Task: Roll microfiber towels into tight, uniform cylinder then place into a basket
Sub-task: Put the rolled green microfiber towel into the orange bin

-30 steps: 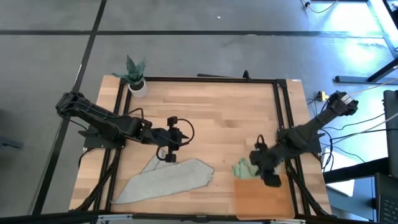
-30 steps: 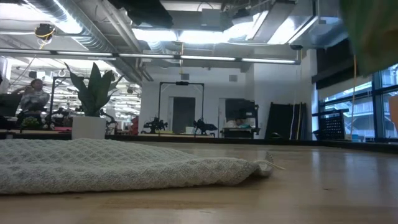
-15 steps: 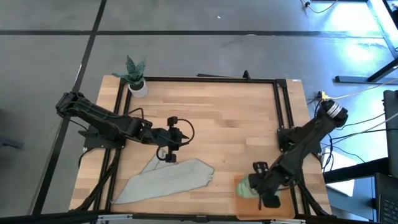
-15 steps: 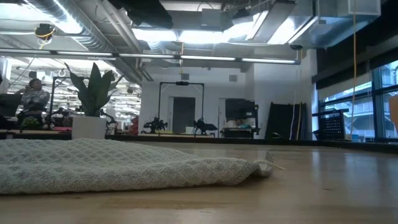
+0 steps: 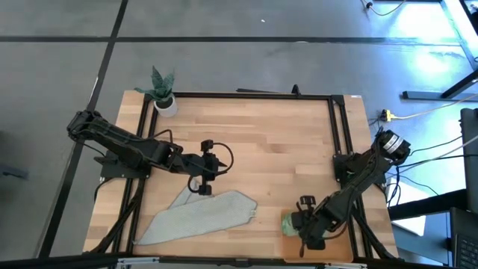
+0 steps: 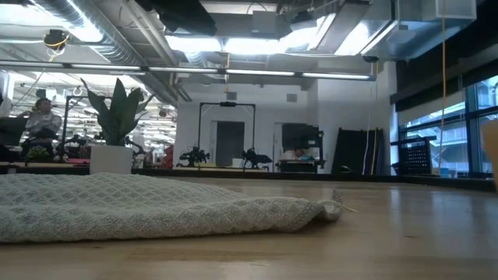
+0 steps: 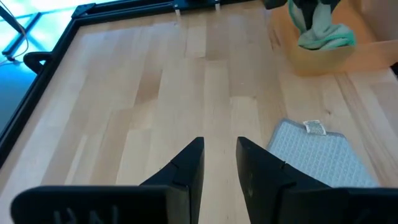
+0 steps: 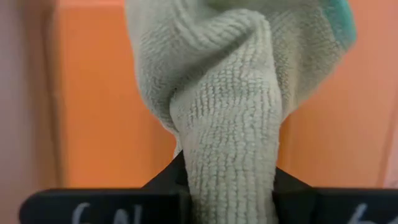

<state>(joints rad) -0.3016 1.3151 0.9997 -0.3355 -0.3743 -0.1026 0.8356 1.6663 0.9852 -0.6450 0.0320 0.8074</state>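
The sage green towel (image 5: 288, 223) is a bunched wad over the left part of the orange-brown basket (image 5: 336, 248) at the table's near right corner, and my right gripper (image 5: 299, 226) is shut on it. The grey towel (image 5: 202, 217) lies spread flat on the table at the near left, one corner with a small tag (image 7: 314, 127) pointing right. My left gripper (image 5: 202, 187) hovers open just beyond the grey towel's far edge, with nothing between its fingers (image 7: 193, 163). My right gripper pinches a thick bunched fold of the green towel (image 8: 231, 158) between its two fingers, several layers together. The fingers come from above, pointing steeply down. The wad hangs below them inside the basket's outline (image 7: 323, 36); whether it rests on the basket's floor I cannot tell.
A small potted plant (image 5: 160, 91) stands at the table's far left corner. Black frame rails (image 5: 340, 134) run along the table's edges. Bare wood (image 5: 261, 149) lies between the two arms.
My right gripper has gone down and toward the table's near edge, tipping more steeply downward, and has carried the green towel from the basket's far left corner to low over the basket. The green towel has left the low view's top right corner.
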